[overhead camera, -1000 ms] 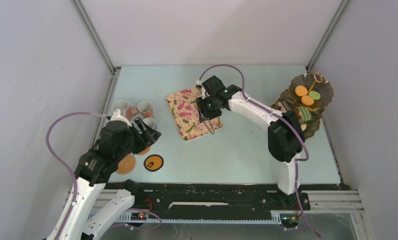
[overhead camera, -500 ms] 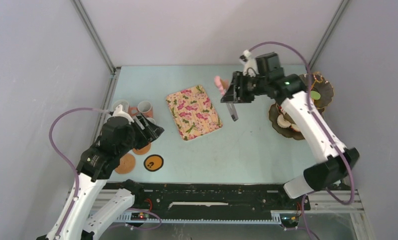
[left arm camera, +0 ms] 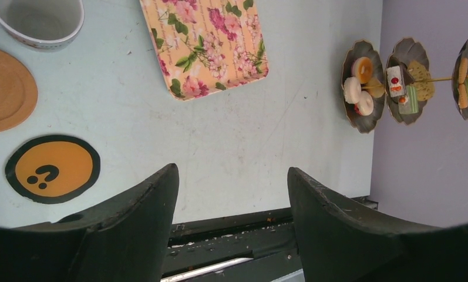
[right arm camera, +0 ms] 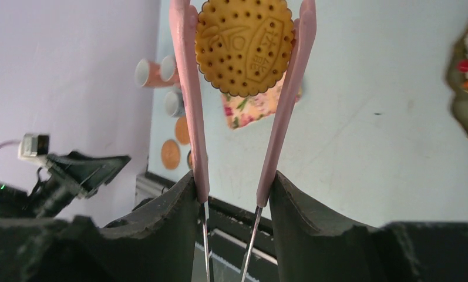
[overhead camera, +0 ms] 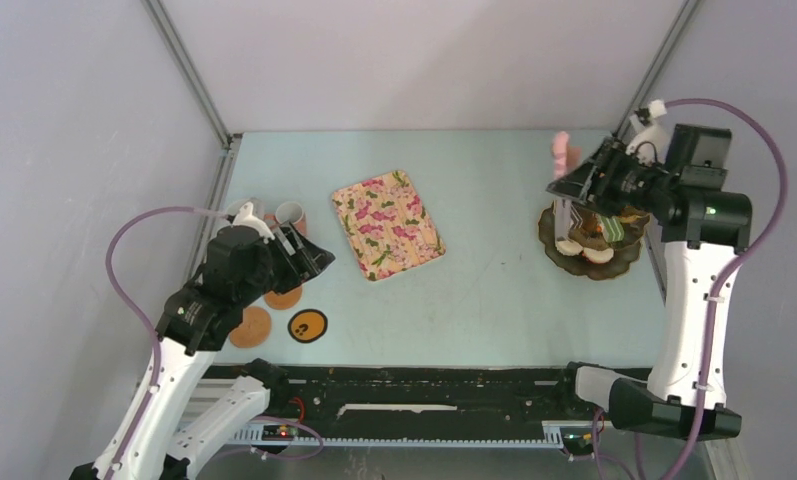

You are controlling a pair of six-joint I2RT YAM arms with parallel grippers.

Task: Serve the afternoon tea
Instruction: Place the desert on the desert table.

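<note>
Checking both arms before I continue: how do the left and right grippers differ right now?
The left gripper stands open and empty; the right gripper is closed on pink tongs that pinch a round biscuit. The left gripper is by the coasters, the right gripper by the tiered stand. Both have dark fingers.

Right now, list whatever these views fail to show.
- Top view: right arm covers the stand's upper tiers.
- Top view: left arm overlaps the mugs.
- Right wrist view: pink tongs' tips pass the top edge; stand blurred, cut by the right edge.
- Left wrist view: one mug cut by the top-left corner.
</note>
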